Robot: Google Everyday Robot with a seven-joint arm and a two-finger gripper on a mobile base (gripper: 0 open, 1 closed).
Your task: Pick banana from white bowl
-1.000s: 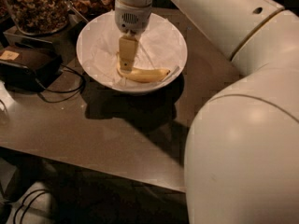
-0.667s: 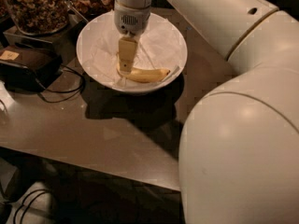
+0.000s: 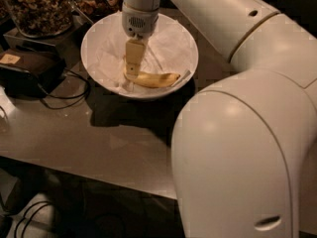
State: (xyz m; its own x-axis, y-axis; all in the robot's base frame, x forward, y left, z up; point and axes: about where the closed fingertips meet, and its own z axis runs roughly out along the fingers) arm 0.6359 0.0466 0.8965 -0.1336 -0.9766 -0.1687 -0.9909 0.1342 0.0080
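The tool [image 3: 131, 73] hangs straight down from the arm [image 3: 237, 133] into the white bowl [image 3: 88, 58], its tip at the left end of the banana [image 3: 157, 79]. From this angle I cannot tell whether the tool is apart, together, or clamped on the fruit. Only its flat side faces the camera, and it covers the contact point.

The banana lies on its side low in the bowl, toward the near wall, on crumpled white paper [image 3: 168, 46]. Its curve runs left to right and its free end points right. The vertical approach makes sense, since the bowl's sloping sides would block a sideways reach and coming from above keeps the wrist clear of the rim. Taking the fruit near one end rather than at its middle looks likely to let it swing or droop once raised, so a slow, straight lift seems wise. The loose paper could also catch and come up with it.

The bowl sits on a dark tabletop [image 3: 99, 143], toward its far side. A glass jar of nuts [image 3: 37, 9] stands just beyond it to the left. A black box [image 3: 29, 71] with a trailing cable lies beside the bowl, near enough that a wide swing to the left should be avoided. The banana does not look lifted yet, so I judge the grasp to be the step in hand.
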